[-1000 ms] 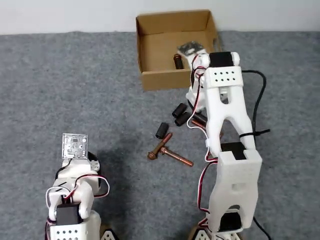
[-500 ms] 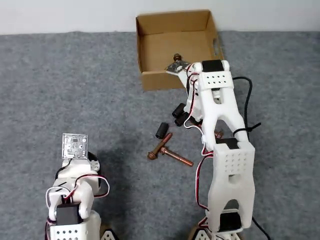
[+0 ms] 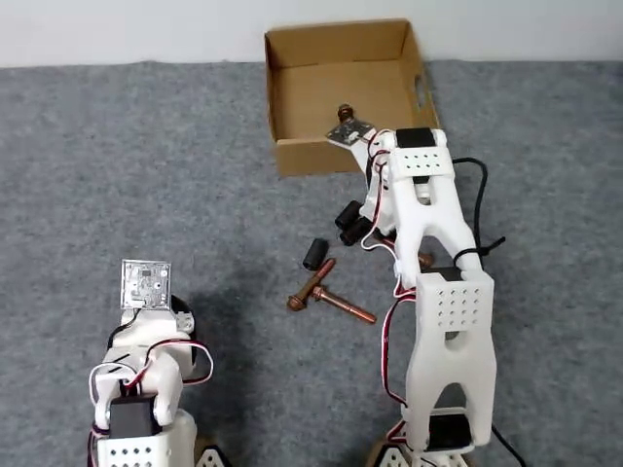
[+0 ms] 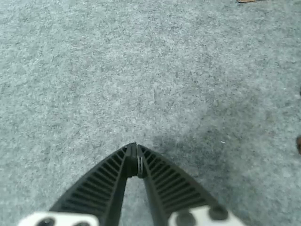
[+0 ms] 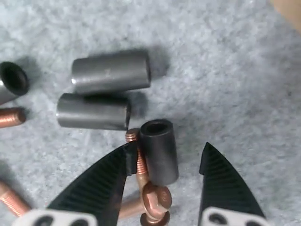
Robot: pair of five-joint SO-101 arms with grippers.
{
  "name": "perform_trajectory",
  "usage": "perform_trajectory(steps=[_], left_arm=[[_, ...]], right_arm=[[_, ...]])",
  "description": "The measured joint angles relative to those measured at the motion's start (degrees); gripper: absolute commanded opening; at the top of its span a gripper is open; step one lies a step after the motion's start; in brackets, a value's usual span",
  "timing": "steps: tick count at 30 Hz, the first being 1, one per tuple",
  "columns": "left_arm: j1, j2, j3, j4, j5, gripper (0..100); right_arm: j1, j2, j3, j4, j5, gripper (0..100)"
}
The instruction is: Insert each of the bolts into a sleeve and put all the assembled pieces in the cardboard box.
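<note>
Hidden: right arm (image 3: 428, 224) lies over its own gripper and part of the pile in the high view. One bolt end (image 3: 424, 260) shows through the gap in the arm's fork and a bit of shank pokes out at the arm's 9 o'clock side, rest covered.
Cut off: right wrist view frame clips an edge sleeve (image 5: 11, 81) and a copper shank tip (image 5: 9, 117). Can't tell which high-view pieces these are.
Hard to tell: box piece (image 3: 344, 114), coppery round head seen, body behind the wrist board. Sleeve on it or not, can't tell.
Right gripper (image 5: 168, 146): jaws apart, straddling the straddled sleeve (image 5: 160, 150). One finger (image 5: 113, 183) is just beside it, the other stands off with carpet (image 4: 150, 70) showing between.
Straddled sleeve look: short dark matte tube, open bore facing the camera, lying against the under bolt (image 5: 140, 167).
Under bolt look: copper, threaded shank, flanged head near the gripper base.
Paired sleeves (image 5: 111, 71): two dark tubes lying parallel, nearly touching, near the straddled sleeve. In the high view they sit at 3 o'clock just off table centre.
Lone sleeve (image 3: 314, 253): about table centre.
Crossed bolts (image 3: 311, 285): two copper bolts meeting in a V, at 6 o'clock of the lone sleeve.
Cardboard box (image 3: 292, 88): 12 o'clock of the table, open top.
Left gripper (image 4: 133, 153): tips pressed together, nothing between, over bare carpet.
Left arm (image 3: 146, 389): 7 o'clock, well apart from the parts.
</note>
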Motion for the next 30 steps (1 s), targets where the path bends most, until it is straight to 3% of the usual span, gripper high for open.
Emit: perform_trajectory(steps=[22, 30], left_arm=[[0.0, 0.0, 0.0, 0.0, 0.0, 1], [-0.4, 0.0, 0.0, 0.0, 0.0, 1]], right_arm=[[2.1, 0.9, -0.2, -1.9, -0.2, 20.6], [3.5, 0.9, -0.2, -2.0, 0.0, 0.7]])
